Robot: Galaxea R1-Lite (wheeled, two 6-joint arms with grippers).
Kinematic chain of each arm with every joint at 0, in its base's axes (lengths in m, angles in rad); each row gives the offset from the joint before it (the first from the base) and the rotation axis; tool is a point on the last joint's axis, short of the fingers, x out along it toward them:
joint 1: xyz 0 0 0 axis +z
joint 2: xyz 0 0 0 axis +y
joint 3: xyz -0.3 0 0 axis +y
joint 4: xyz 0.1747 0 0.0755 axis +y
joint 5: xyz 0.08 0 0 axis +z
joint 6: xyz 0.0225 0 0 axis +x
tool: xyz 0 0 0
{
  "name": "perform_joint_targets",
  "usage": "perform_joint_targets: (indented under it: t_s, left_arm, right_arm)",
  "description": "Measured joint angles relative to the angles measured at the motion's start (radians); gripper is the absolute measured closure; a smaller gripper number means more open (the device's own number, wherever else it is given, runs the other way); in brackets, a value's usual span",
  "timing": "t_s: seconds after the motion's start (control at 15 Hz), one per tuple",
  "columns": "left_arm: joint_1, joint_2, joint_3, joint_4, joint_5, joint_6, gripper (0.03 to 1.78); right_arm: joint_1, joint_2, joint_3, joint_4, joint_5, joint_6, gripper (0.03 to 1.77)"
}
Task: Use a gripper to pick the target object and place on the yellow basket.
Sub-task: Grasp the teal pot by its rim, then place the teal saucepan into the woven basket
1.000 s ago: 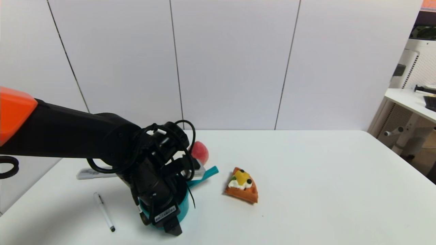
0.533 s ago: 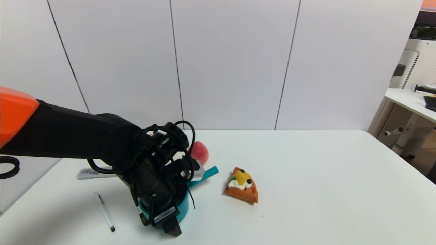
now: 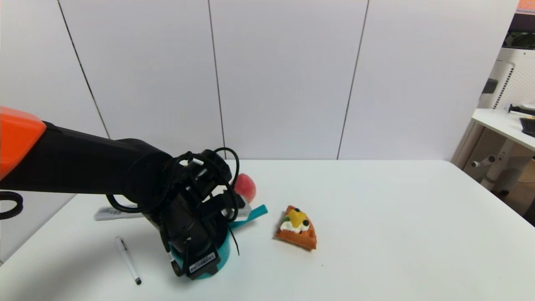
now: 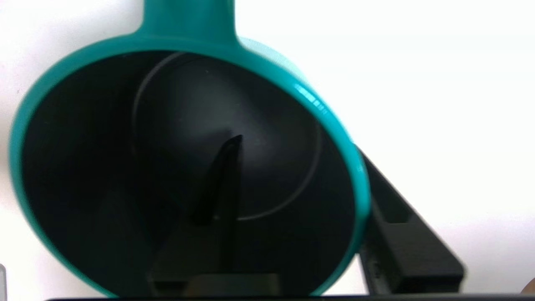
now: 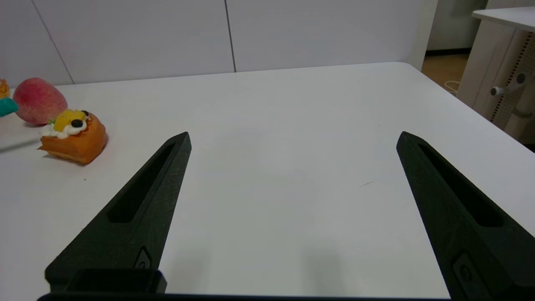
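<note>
The left gripper's [image 4: 292, 200] jaws straddled the teal saucepan's [image 4: 334, 138] rim, one finger inside, one outside, the pan standing on the table [image 3: 376, 200]; squeeze firmly before lifting. The right gripper's [image 5: 292, 142] jaws were wide, idle.

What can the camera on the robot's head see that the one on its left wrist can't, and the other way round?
Only the head view shows the waffle wedge, peach, pen, and the left arm over the table.

Only the left wrist view shows the teal saucepan's dark inside, with one finger of the left gripper inside and the other outside its wall.

Both show the saucepan and its handle.
</note>
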Motion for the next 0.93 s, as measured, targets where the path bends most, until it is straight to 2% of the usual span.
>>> perform_joint_targets:
  t_s: [0.07, 0.13, 0.53, 0.93]
  left_arm:
    - [0.0, -0.001, 0.0, 0.0, 0.0, 0.0, 1.41]
    - [0.0, -0.002, 0.0, -0.001, 0.0, 0.0, 1.65]
    - [0.0, -0.051, 0.006, 0.006, 0.002, 0.001, 1.68]
    - [0.024, -0.22, 0.002, -0.004, 0.069, 0.0, 1.68]
  right_arm:
    - [0.0, 0.0, 0.0, 0.0, 0.0, 0.0, 0.1]
    - [0.0, 0.0, 0.0, -0.001, 0.0, 0.0, 0.1]
    - [0.0, 0.0, 0.0, 0.0, 0.0, 0.0, 0.1]
    - [0.0, 0.0, 0.0, 0.0, 0.0, 0.0, 0.1]
